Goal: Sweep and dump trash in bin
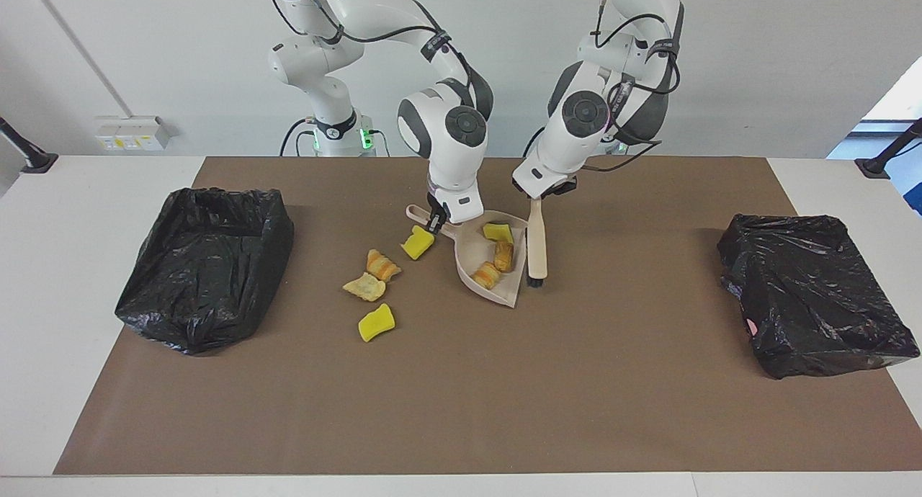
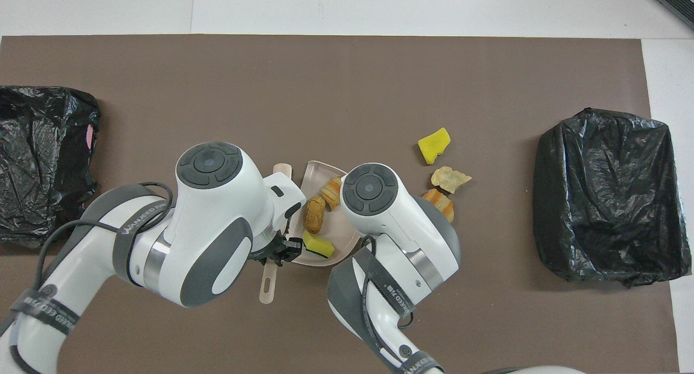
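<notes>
The left gripper (image 1: 536, 196) has its jaws clenched on the handle of the beige brush with dark bristles (image 1: 536, 243), which hangs beside the beige plastic dustpan (image 1: 475, 256). The right gripper (image 1: 435, 223) has its jaws clenched on the dustpan's handle. In the pan, between the two grippers, lie three scraps of trash (image 1: 497, 251): a green-backed yellow sponge piece and two orange-tan chunks. Four more scraps lie on the brown mat (image 1: 461, 382) on the bench, toward the open black-lined bin (image 1: 205, 266). A closed black bag (image 1: 810, 295) sits at the left arm's end.
</notes>
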